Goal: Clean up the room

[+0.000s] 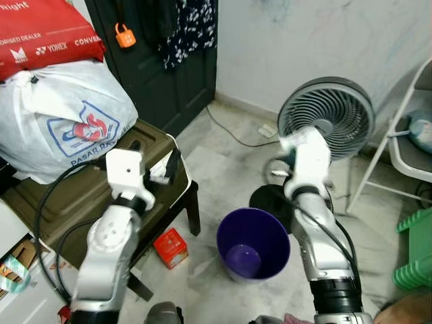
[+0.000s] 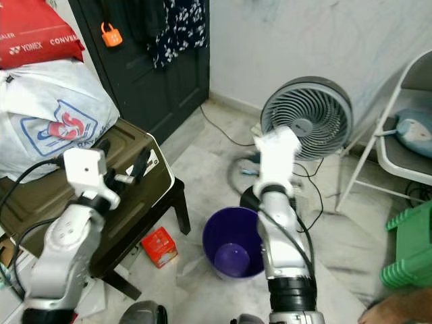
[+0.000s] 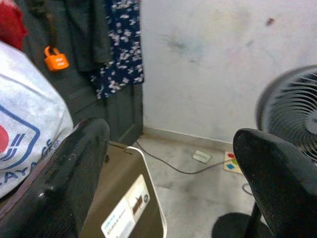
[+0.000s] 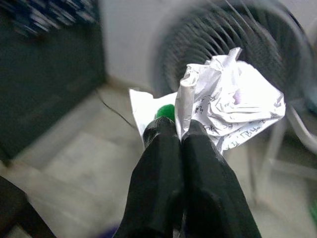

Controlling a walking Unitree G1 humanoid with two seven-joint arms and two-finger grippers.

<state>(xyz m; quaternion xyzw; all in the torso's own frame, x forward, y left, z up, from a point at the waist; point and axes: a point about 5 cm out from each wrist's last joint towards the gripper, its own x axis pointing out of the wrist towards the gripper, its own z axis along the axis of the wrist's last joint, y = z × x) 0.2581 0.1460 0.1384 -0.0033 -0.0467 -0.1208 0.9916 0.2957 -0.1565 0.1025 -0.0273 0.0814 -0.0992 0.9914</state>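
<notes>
Two black fingers of the right gripper [image 4: 182,131] were pressed together on a crumpled paper [image 4: 233,106] with handwriting on it, a bit of green showing beside the fingertips. That gripper was raised in front of the grey floor fan [image 1: 329,116] at the far right, with the purple bin [image 1: 253,243] on the floor below and nearer, just left of the right arm. The left gripper [image 3: 173,163] had its fingers spread wide with nothing between them, held over the olive case [image 1: 81,189] on the low dark table at the left. A white plastic bag [image 1: 61,118] sat on that case with a red bag [image 1: 40,34] on top. A small red box [image 1: 170,247] lay on the floor between the table and the bin.
</notes>
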